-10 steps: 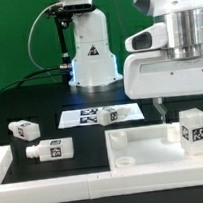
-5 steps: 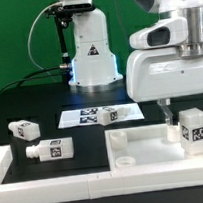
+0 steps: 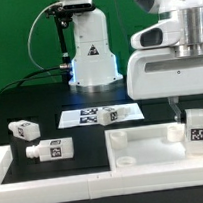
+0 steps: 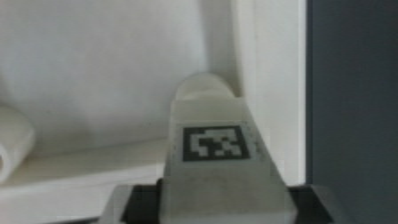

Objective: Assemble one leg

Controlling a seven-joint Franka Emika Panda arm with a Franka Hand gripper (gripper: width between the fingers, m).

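A: Standing upright in the white tray part [image 3: 144,146] at the exterior view's right: the leg [image 3: 196,130], white block, square tag facing out.
B: Claw [image 3: 186,105]?
A: Clenched on the leg's top.

End effector [image 3: 188,109] and gripped leg [image 3: 197,128] — barely shifted sideways — at the same height.
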